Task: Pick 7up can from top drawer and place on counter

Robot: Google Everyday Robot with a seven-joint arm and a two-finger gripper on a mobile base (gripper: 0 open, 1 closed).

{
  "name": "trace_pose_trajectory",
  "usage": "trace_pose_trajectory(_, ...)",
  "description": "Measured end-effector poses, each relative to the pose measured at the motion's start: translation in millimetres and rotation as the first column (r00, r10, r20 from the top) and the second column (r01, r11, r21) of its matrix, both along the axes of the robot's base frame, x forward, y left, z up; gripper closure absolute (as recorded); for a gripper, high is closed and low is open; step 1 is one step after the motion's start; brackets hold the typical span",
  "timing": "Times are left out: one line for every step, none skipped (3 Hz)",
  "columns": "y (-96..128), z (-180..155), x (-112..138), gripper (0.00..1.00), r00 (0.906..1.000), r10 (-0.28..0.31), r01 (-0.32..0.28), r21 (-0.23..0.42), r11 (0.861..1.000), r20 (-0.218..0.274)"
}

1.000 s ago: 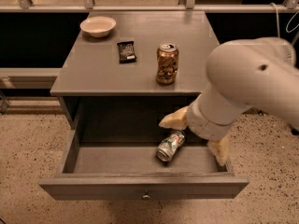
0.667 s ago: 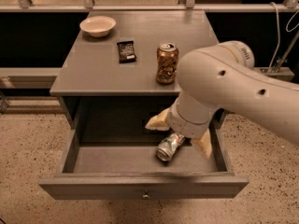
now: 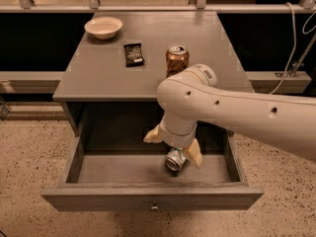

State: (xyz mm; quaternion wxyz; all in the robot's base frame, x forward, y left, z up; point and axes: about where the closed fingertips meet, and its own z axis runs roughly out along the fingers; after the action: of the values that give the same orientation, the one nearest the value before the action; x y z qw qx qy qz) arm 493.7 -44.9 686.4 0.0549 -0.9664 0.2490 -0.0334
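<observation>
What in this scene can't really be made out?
Camera view:
- 7up can: upper part hidden by the arm; label unreadable.
- Gripper, open over the can in the drawer: whether it touches the can cannot be told.
- Brown can: bottom hidden behind the arm.
- Arm: base cut off by the right edge.
- Dark packet: print too small.

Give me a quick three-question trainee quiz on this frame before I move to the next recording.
1. True or false: the 7up can stands upright on the counter.
2. Which item on the counter is closest to the arm? A) bowl B) copper-brown can C) dark snack packet
3. Where is the gripper, and how are its fingers set?
Key: 1 false, it lies on its side in the top drawer. 2 B. 3 Inside the top drawer, open, a finger to either side of the 7up can.
</observation>
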Motion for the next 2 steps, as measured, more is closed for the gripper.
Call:
trace_pose_trajectory(-0.8,-40.2,7.1,0.00,0.9985,-0.019,0.019,0.009,1.000,-0.052)
trace_pose_trajectory(-7.5,-71.5,22.6,0.03,0.9939,-0.084,0.086,0.018,0.996,-0.072)
